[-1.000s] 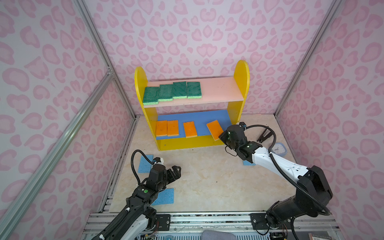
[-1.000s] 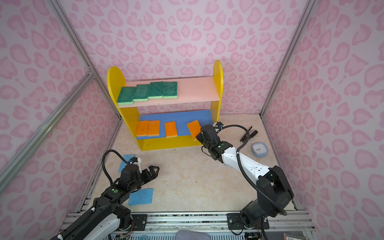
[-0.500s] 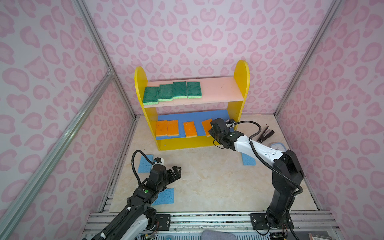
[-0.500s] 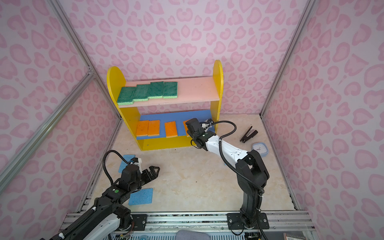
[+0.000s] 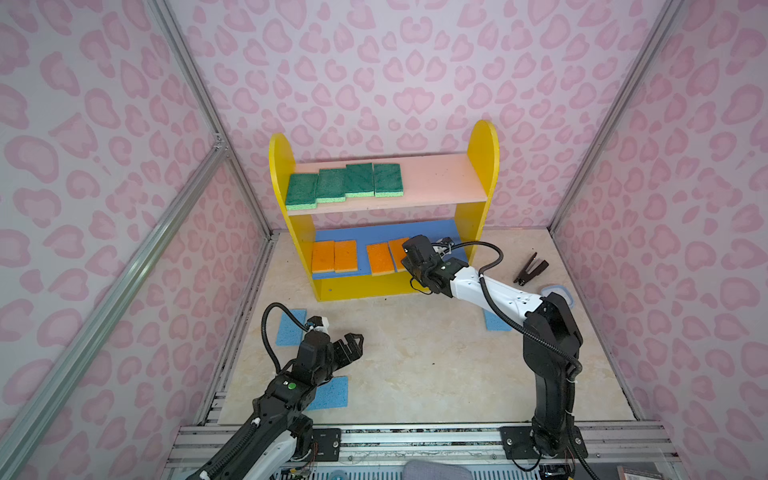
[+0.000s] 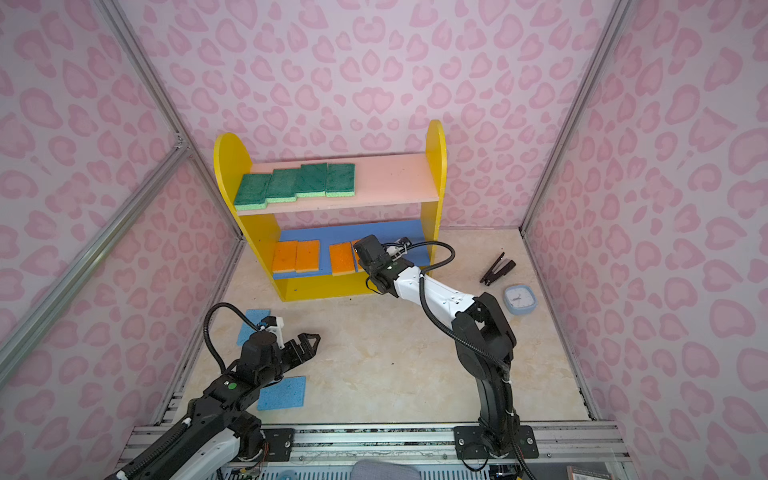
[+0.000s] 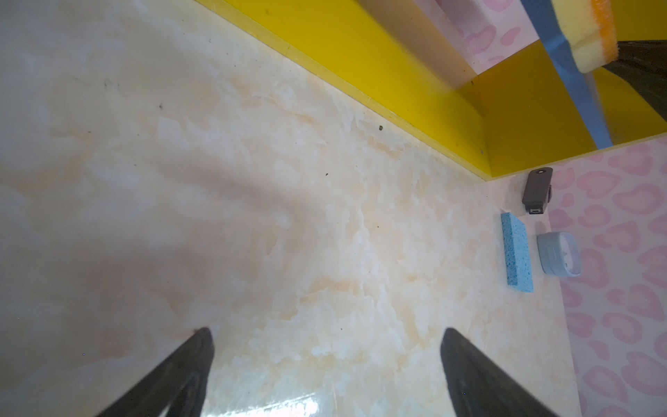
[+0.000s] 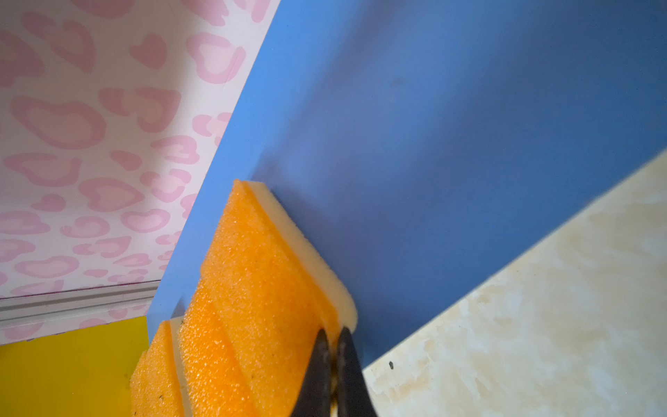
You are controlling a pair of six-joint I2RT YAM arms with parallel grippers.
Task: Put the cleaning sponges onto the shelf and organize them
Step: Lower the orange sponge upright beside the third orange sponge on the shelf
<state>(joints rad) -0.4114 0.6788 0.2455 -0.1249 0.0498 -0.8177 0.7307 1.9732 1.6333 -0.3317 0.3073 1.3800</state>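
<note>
1. Since a second ago, my right arm has swung left along the front of the shelf (image 5: 482,166). The fourth orange sponge (image 8: 260,289), tilted and apart from its row back then, now lies just beside the third orange sponge (image 5: 379,258). My left arm has stayed put.
2. Far left on the surface (image 5: 415,365), one blue sponge (image 5: 289,328) lies by the wall. A second blue sponge (image 5: 332,392) lies nearer to me, partly under the left arm.
3. I see the left claw (image 7: 325,330) low over bare surface to the right of those two, its fingers wide apart and holding nothing.
4. On the pink board (image 5: 436,178), four green sponges (image 5: 345,183) sit side by side at the left end, each a little further back than the one to its left.
5. On the blue board (image 5: 415,230), two orange sponges (image 5: 323,257) touch at the left end. After a gap come the third and fourth, and my wrist partly covers the fourth in both top views.
6. The right claw (image 8: 332,334) has its fingers pressed together, with the tips against the near corner of the fourth orange sponge. It is not gripping the sponge.
7. Further right, a third blue sponge (image 5: 494,322) lies on the surface, partly hidden by my right forearm. The black stapler (image 5: 530,270) and the clock (image 6: 518,299) are near the right wall.
</note>
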